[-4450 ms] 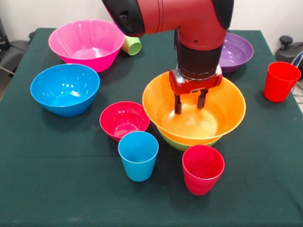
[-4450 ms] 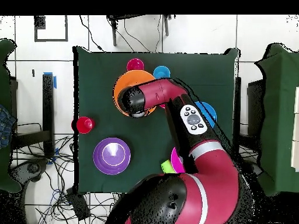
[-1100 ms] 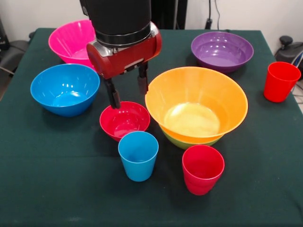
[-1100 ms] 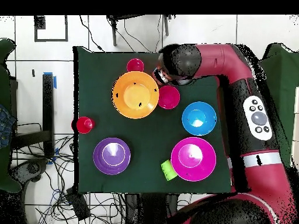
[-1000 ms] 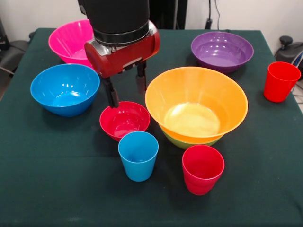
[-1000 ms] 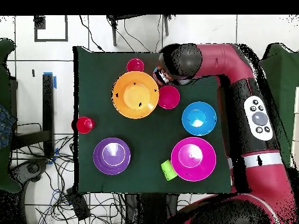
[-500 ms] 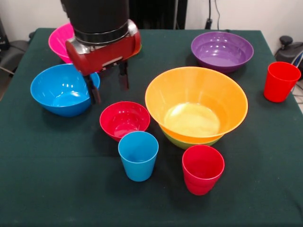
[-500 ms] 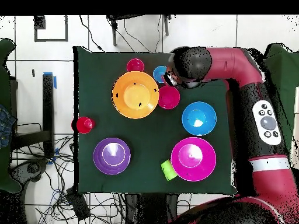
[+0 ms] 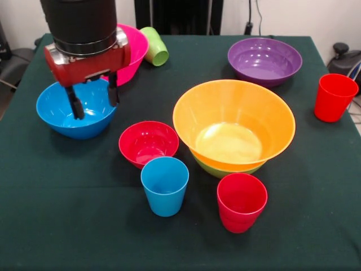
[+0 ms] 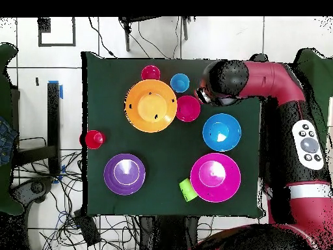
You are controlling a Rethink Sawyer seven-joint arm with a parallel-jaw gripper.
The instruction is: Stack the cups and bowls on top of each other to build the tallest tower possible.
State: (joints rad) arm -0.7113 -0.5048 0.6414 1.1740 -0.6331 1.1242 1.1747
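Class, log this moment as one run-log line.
gripper: open, empty, in front of blue bowl | orange bowl: nested on green bowl | remaining pieces: unstacked

My arm (image 10: 286,97) is glossy red with black joint housings; in the overhead view I see a silver band across its lower link and a grey oval button pad (image 10: 309,144) with dark buttons; in the front view the wrist is a black cylinder with a silver ring, ending in a red block; the gripper (image 9: 93,99) has two slim black fingers.
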